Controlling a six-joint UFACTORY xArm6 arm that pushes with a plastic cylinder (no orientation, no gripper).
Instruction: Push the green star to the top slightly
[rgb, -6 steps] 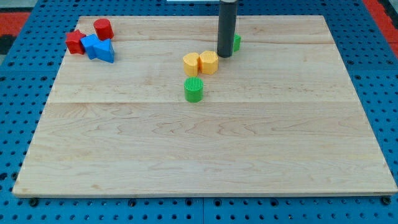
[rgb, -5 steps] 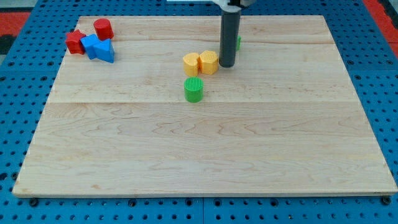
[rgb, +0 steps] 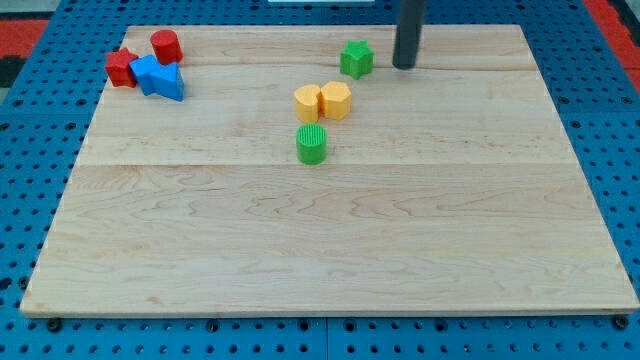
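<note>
Green star near the counter's top edge, rod beside it.
My tip (rgb: 404, 66), a bare rod end effector holding nothing, stands just right of the green star (rgb: 356, 58), apart from it; the star sits flat, intact.

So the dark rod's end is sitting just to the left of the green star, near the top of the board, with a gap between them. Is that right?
Not quite. The camera view shows my tip to the right of the green star, not the left. The rest holds: both are near the top of the board, with a gap between them.
</note>
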